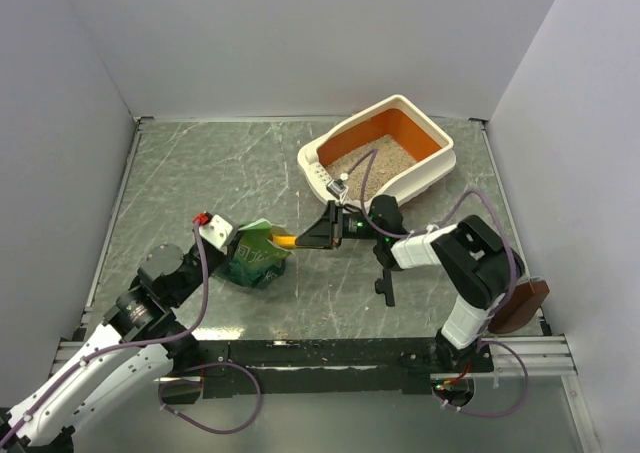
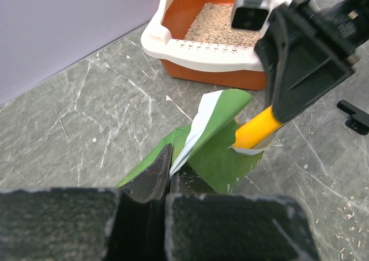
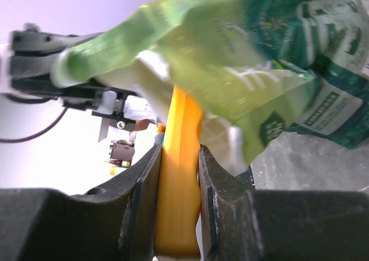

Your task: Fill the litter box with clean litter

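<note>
Showing only a thin layer of litter (image 1: 375, 163), the litter box (image 1: 400, 101) at one o'clock needs more; left tool (image 2: 169, 163) pinches the bag (image 1: 255, 258), right tool (image 3: 180, 163) clamps the scoop (image 2: 256, 128), apparently reaching inside.

High rear overview; two close wrist views, bag (image 1: 255, 253) in all

Cream-orange litter box (image 1: 398, 101), clean litter (image 1: 385, 158) inside

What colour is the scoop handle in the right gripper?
Yellow-orange; the scoop handle shows best in the right wrist view, clamped by the right gripper.
</note>
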You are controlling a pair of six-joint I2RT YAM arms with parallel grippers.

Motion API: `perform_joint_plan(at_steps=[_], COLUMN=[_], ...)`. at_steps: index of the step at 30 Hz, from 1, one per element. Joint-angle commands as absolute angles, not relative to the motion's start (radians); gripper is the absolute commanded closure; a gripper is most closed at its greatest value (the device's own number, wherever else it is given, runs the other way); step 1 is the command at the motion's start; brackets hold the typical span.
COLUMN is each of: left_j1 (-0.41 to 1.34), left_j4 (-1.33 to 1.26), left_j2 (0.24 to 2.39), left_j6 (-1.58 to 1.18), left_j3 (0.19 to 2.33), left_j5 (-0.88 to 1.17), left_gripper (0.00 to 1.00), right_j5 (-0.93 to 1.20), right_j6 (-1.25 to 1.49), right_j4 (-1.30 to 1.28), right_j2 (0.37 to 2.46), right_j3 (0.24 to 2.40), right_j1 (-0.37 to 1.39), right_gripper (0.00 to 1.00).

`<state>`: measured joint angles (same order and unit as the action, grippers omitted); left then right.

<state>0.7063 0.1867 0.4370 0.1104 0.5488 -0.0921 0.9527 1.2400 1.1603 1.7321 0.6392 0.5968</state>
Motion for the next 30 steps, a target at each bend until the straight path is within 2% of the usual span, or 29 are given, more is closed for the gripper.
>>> perform_joint_plan(at_steps=[1,10,21,30], left_j1=[0.712,0.721,0.733,0.755], left_j4=[0.080,0.063,0.035,0.018], left_j2=[0.443,0.466,0.485,0.500], left_j6=[0.095,0.094,0.094,0.106], left_j3=[0.560,0.552,0.534,0.522], left_j5=[-0.061,-0.028,-0.009,-0.025], left_gripper=[0.99,0.99,0.99,0.99], right_j5=[0.983,1.019,1.034,1.020], right_j6=[1.230,1.201,1.285,1.229], right_j4=[1.283,1.204,1.299,1.086], right_j2=[1.600,1.462,1.376,1.252], right_j3=[0.617,0.506,0.333,0.269], right_j1=[0.566,0.488,0.381,0.336], right_gripper=[1.00,1.00,1.00,1.00])
